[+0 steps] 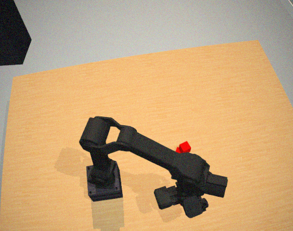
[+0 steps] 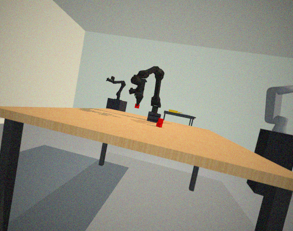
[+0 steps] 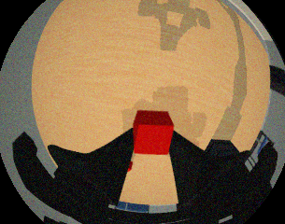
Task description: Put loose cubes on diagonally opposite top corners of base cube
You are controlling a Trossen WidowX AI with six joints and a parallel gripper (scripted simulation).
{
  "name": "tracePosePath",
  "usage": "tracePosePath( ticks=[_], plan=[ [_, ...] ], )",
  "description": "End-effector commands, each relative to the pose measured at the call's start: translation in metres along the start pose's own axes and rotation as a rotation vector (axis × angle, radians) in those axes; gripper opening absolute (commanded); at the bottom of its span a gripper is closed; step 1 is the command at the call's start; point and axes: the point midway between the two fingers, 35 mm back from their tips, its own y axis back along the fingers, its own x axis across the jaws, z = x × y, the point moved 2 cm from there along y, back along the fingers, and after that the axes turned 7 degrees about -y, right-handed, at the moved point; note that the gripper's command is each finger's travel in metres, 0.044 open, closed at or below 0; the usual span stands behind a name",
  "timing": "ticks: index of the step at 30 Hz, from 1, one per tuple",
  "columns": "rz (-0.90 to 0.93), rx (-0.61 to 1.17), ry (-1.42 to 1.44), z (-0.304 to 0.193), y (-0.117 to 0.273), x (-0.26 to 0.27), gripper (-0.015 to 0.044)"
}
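My gripper [image 2: 137, 104] [image 3: 151, 133] is shut on a red loose cube [image 2: 136, 106] [image 3: 152, 139], held in the air well above the table. In the top view the arm hides the held cube and fingers. The other loose cube [image 1: 184, 147] [image 2: 160, 120] appears to rest on the base cube [image 1: 178, 150] [image 2: 159, 125], offset from it; the base cube is partly hidden by the arm in the top view. The gripper is off to one side of this pair. In the wrist view only a small red piece of the pair [image 3: 129, 166] shows beside the left finger.
The wooden table [image 1: 146, 82] [image 2: 131, 129] carries the arm's base [image 1: 104, 184] [image 2: 154, 116]. The arm's forearm passes over the table close to the pair in the top view. Other robots on black stands and a small table with a yellow object [image 2: 172, 110] are beyond the table.
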Motion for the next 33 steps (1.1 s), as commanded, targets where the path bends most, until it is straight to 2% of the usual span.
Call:
tracePosePath(
  ticks=[1, 33],
  plan=[
    [0.007, -0.004, 0.106, -0.011, 0.002, 0.006, 0.0105],
    [0.013, -0.002, 0.986, -0.115, -0.003, 0.030, 0.0105]
  ],
)
